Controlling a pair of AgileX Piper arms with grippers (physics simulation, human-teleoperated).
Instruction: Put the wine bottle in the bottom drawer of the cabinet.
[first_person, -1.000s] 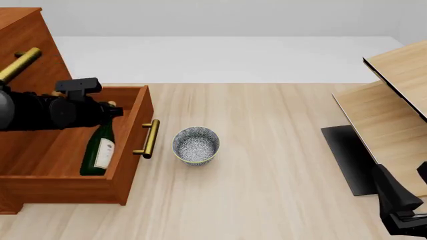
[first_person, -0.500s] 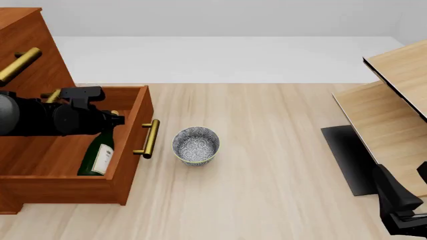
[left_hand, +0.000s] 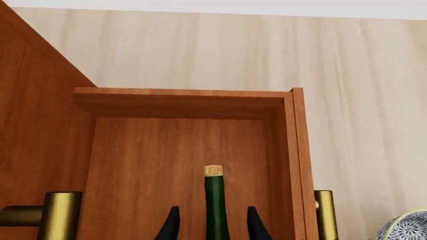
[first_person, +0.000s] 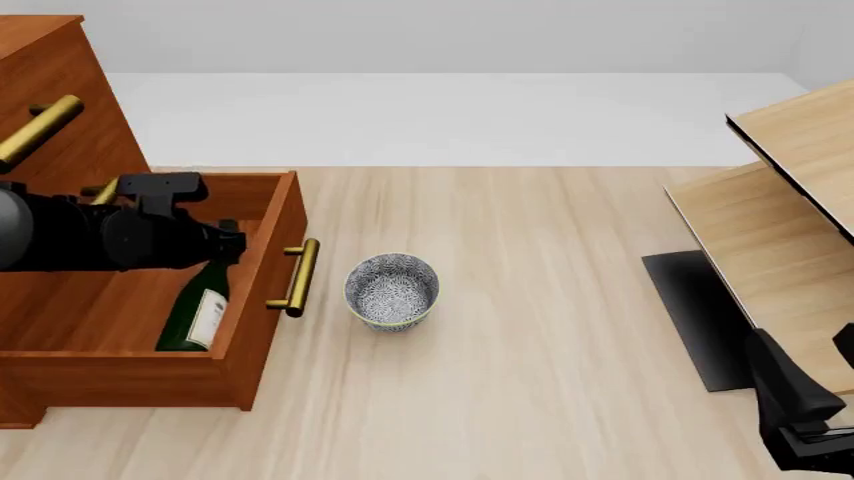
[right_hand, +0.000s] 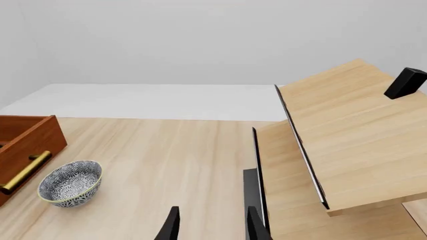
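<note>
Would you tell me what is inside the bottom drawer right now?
The wine bottle lies in the bottom drawer, its neck between the left pincer's fingers. The left arm covers the drawer's far part.

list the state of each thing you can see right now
dark green glass wine bottle: lying tilted inside the drawer, cork on
reddish-brown wooden bottom drawer: pulled open
left claw: fingers either side of the bottle's neck, grip unclear
right claw: open, empty
patterned blue-and-white bowl: upright, empty
</note>
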